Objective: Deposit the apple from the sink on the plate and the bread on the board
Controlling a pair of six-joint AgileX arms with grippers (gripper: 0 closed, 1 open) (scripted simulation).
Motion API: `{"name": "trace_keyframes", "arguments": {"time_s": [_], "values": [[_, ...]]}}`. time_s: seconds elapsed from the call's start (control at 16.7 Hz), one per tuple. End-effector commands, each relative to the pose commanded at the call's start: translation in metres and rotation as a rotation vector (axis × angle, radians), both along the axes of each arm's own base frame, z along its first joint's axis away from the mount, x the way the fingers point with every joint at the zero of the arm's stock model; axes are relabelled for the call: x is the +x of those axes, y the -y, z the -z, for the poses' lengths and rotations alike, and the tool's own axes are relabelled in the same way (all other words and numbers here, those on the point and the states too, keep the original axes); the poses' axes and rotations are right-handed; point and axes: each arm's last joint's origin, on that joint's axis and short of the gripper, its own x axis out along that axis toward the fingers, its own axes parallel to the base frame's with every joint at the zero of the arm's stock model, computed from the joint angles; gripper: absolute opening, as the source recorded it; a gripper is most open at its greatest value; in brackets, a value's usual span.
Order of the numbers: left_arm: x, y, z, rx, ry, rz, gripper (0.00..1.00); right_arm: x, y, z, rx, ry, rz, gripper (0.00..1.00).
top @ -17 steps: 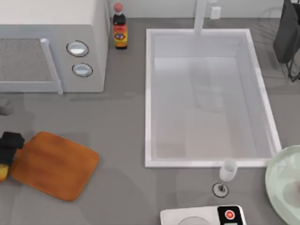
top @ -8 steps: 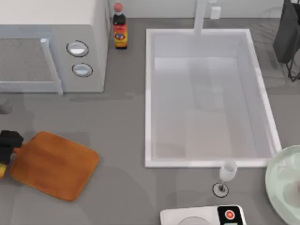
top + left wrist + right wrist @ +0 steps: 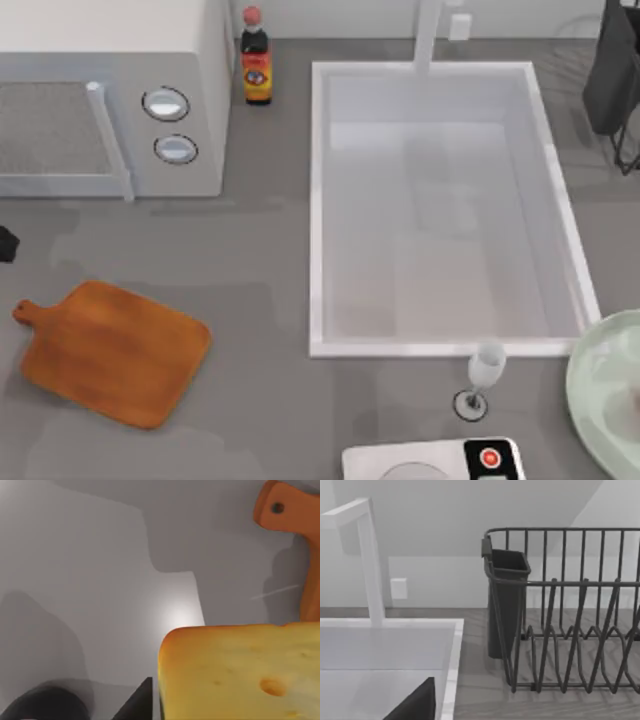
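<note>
**Bread gripped off the left edge, board lying bare**

Biggest first: white sink (image 3: pixel 318 200) across the middle and right of the tabletop (image 3: pixel 260 260), front rim near the mint-green plate (image 3: pixel 600 400), itself cut by the right edge. Microwave (image 3: pixel 110 90) in the far left corner. Wide open grey strip between sink and board (image 3: pixel 115 350), free for moving. Board low on the left, handle stub toward the left edge. From the left wrist: left gripper (image 3: pixel 150 705) with fingers (image 3: pixel 136 704) clamped on the bread (image 3: pixel 240 675), board handle just beyond. Wine glass (image 3: pixel 483 375) just before the sink rim; sauce bottle (image 3: pixel 256 65) beside the microwave. Right gripper (image 3: pixel 417 707) out of the top view, facing the dish rack (image 3: pixel 570 630), grip impossible to tell. One second ago: left gripper over the board handle; now drawn off, handle uncovered.
</note>
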Motion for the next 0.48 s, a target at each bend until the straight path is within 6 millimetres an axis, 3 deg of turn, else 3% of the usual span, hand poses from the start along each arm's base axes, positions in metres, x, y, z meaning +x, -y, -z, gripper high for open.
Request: {"name": "trace_keyframes", "arguments": {"time_s": [0.18, 0.48], "values": [[-0.0026, 0.0005, -0.0147, 0.001, 0.008, 0.000, 0.00, 0.0000, 0.0000, 0.0000, 0.000, 0.000, 0.000, 1.00], [-0.0018, 0.0003, -0.0125, 0.001, 0.001, -0.008, 0.00, 0.0000, 0.0000, 0.0000, 0.000, 0.000, 0.000, 1.00]]}}
